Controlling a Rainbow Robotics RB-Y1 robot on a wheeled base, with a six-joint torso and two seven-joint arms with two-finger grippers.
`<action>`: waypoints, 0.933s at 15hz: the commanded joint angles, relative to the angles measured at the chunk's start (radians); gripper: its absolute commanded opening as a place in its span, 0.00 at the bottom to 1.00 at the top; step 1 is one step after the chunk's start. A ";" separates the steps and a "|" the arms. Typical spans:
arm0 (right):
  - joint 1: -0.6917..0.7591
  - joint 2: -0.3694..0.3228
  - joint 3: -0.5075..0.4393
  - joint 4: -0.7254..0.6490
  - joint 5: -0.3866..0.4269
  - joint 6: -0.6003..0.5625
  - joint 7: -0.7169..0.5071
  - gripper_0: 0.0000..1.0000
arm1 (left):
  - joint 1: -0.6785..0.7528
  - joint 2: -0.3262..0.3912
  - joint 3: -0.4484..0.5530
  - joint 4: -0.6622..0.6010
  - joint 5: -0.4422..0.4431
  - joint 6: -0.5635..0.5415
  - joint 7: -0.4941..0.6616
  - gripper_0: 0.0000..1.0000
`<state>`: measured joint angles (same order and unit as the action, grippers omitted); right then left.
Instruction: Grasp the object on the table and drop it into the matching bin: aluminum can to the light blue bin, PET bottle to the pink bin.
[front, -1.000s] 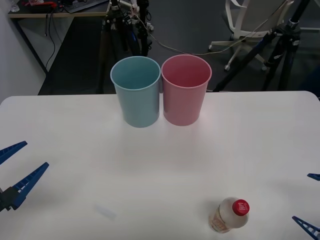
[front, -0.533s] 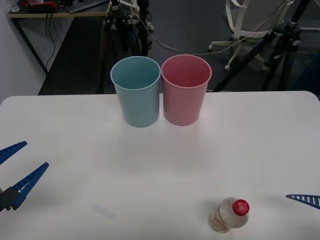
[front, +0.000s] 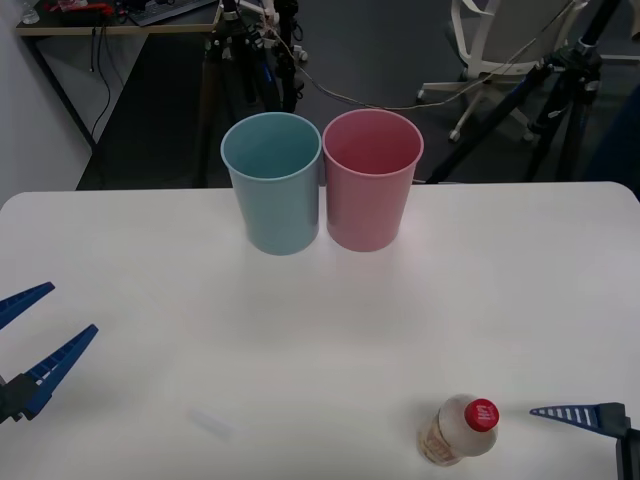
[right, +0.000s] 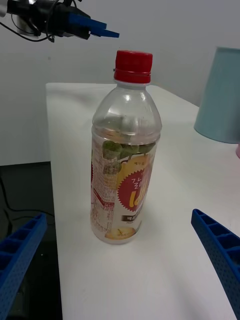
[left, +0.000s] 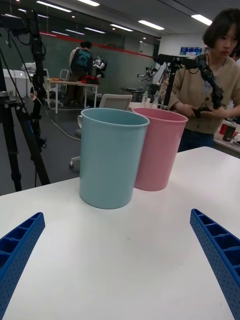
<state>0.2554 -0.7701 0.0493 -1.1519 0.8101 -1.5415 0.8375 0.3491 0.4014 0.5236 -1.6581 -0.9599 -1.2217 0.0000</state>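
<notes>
Bottle (front: 458, 430) nr table (front: 300, 330) front edge; R pincer (right: 120, 270) open.

evenly lit from ceiling strips (left: 150, 25) overhead (soft, faint shadows only), with mild sheen on the table (front: 300, 330) and no blur.

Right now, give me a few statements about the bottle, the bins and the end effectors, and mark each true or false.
1. The PET bottle stands upright on the table. True.
2. The pink bin sits on the robot's left of the light blue bin. False: it is on the right.
3. The right end effector is shut on the bottle. False: it is open, not touching it.
4. The left end effector is open, far from the bottle. True.
</notes>
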 joint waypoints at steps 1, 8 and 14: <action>-0.021 0.003 0.054 0.011 -0.009 0.003 0.003 1.00 | 0.000 0.000 0.000 0.000 0.000 0.000 0.000 1.00; -0.111 0.072 0.100 0.083 0.009 0.008 -0.001 1.00 | 0.000 0.000 0.000 0.000 0.000 0.000 0.000 1.00; -0.159 0.143 0.100 0.100 0.054 0.027 -0.023 1.00 | 0.000 0.000 0.000 0.000 0.000 0.000 0.000 1.00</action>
<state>0.1023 -0.6363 0.1489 -1.0530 0.8558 -1.5200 0.8173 0.3491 0.4014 0.5236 -1.6581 -0.9599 -1.2217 0.0000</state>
